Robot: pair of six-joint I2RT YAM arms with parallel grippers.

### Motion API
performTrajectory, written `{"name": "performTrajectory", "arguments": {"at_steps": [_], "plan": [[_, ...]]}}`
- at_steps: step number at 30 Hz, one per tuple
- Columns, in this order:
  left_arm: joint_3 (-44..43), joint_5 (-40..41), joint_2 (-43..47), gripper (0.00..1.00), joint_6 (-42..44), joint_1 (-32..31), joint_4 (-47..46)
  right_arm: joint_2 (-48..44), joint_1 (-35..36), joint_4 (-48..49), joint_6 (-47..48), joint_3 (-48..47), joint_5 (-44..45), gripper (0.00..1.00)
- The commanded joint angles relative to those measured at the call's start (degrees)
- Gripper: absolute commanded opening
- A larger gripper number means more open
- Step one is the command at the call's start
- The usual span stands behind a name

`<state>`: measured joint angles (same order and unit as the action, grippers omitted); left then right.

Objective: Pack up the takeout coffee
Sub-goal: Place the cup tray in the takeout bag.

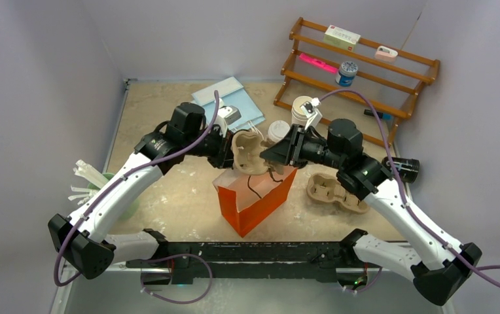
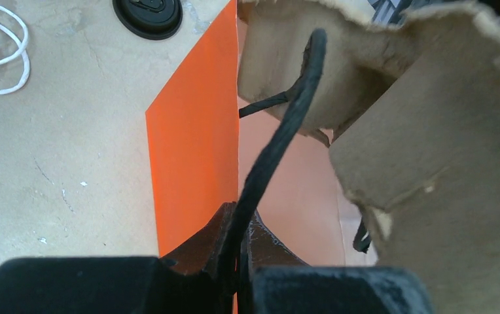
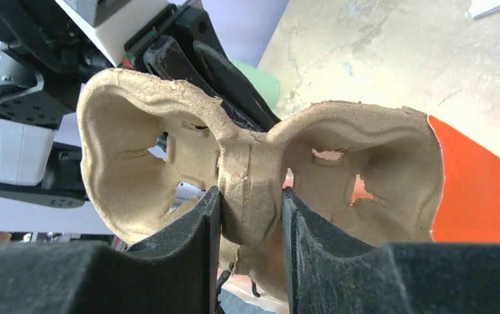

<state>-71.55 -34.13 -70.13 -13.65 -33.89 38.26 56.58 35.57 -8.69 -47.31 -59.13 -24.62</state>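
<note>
Lid sits on table well clear of left gripper, clamped on bag's cord handle; right gripper pinches pulp carrier.

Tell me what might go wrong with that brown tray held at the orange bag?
The carrier looks wide for the orange bag, so an edge could snag on its rim or cord handle. The left gripper holds only that thin cord; it may slip and the bag could sag.

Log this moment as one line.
left gripper: shut on bag handle | right gripper: shut on pulp carrier, at its middle | pulp carrier: empty, at mouth of orange bag
</note>
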Motion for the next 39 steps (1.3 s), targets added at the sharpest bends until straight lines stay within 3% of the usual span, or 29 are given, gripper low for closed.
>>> {"name": "performTrajectory", "arguments": {"at_steps": [1,8,13,16,20,24,30,34,39], "plan": [[-2.0,-0.1,0.1,0.0,2.9,-0.2,0.4,0.3,-0.6,-2.1,1.5,-1.2,-3.5,0.28],[-3.8,5.8,-0.1,0.1,3.1,-0.2,3.1,-0.9,-0.6,-8.9,7.4,-1.4,-0.5,0.29],[-6.0,15.3,1.9,0.29,1.2,-0.3,6.7,-1.3,-0.7,-8.5,6.3,-0.7,-1.4,0.29],[-5.8,17.0,5.3,0.42,-0.5,-0.2,6.3,-1.9,-0.7,-6.2,3.8,0.8,-0.6,0.29],[-5.2,19.3,10.5,0.48,-4.4,-0.2,5.8,-2.7,-0.7,-2.8,0.5,3.7,1.6,0.28],[-4.1,19.6,15.8,0.48,-7.4,-0.3,5.7,-2.3,-0.6,-0.3,-1.6,5.1,1.4,0.27],[2.6,9.8,23.1,0.24,-11.6,-0.3,-3.2,-2.7,-0.7,1.2,-3.8,5.1,1.7,0.27],[9.0,5.5,25.4,0.21,-14.7,-0.2,-11.1,-3.8,-0.7,3.1,-5.9,5.5,2.2,0.27],[11.1,5.4,25.7,0.21,-15.3,-0.3,-14.2,-4.1,-0.7,3.2,-8.0,4.9,3.8,0.27]]}}
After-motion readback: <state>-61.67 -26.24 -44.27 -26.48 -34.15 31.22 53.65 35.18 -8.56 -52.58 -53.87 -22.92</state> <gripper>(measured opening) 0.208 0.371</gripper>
